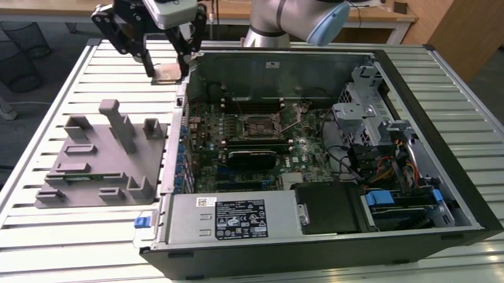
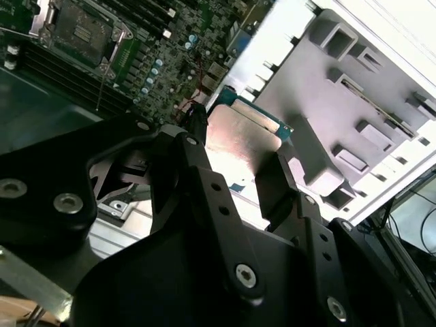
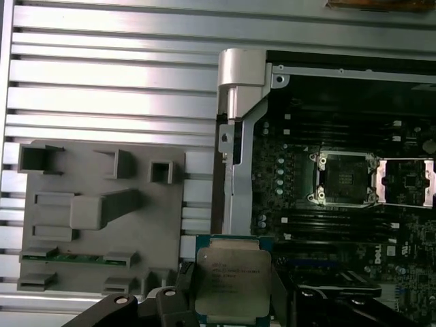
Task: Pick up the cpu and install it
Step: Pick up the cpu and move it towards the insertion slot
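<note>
Gripper (image 1: 167, 71) closed on the cpu (image 3: 231, 279) by opposite edges, held in clear air beside the case wall (image 1: 183, 112); open socket (image 3: 344, 178) well apart.

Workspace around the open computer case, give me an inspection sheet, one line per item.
Surface: slatted metal table, bearing the computer case and grey tray.
Job's things: cpu held in the air by the case's edge; socket on the motherboard open and empty.
Clutter: nothing seen.
Grippers: gripper shut on the cpu.
Cables: coloured wires inside the case.
Surroundings: wooden desk and mesh bin behind the table.
</note>
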Motion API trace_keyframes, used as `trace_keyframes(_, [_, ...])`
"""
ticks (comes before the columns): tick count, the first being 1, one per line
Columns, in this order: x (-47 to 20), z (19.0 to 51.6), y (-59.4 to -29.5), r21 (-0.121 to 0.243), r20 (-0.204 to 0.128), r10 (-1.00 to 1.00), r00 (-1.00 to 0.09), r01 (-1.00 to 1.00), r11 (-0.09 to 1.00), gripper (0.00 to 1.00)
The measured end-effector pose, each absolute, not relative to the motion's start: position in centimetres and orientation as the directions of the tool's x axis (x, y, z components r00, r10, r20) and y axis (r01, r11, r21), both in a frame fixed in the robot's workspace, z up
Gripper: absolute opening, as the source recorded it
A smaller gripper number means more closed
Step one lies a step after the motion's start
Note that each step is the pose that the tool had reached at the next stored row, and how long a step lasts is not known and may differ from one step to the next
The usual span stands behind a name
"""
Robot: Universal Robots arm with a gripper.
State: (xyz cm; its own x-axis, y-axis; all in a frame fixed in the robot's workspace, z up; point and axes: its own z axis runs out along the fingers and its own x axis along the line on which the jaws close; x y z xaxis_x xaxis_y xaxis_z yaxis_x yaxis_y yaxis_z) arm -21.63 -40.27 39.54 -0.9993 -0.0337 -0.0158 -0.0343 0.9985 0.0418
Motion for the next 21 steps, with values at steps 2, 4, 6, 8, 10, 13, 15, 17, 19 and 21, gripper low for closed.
trace_keyframes(2, [-21.2, 39.5, -40.2, 0.042, -0.016, -0.034, -0.999, -0.034, 0.999, 0.53])
trace_keyframes(4, [-20.7, 39.5, -40.2, 0.042, -0.016, -0.034, -0.999, -0.034, 0.999, 0.53])
trace_keyframes(6, [-20.2, 39.5, -40.1, 0.042, -0.016, -0.034, -0.999, -0.034, 0.999, 0.53])
trace_keyframes(8, [-19.7, 39.5, -40.0, 0.042, -0.016, -0.034, -0.999, -0.034, 0.999, 0.53])
trace_keyframes(10, [-19.2, 39.5, -40.0, 0.042, -0.016, -0.034, -0.999, -0.034, 0.999, 0.53])
trace_keyframes(13, [-18.3, 39.5, -39.7, 0.042, -0.016, -0.034, -0.999, -0.034, 0.999, 0.53])
trace_keyframes(15, [-17.8, 39.5, -39.6, 0.042, -0.016, -0.034, -0.999, -0.034, 0.999, 0.53])
trace_keyframes(17, [-17.2, 39.5, -39.4, 0.042, -0.016, -0.034, -0.999, -0.034, 0.999, 0.53])
trace_keyframes(19, [-16.6, 39.5, -39.3, 0.042, -0.016, -0.034, -0.999, -0.034, 0.999, 0.53])
trace_keyframes(21, [-16.0, 39.5, -39.2, 0.042, -0.016, -0.034, -0.999, -0.034, 0.999, 0.53])
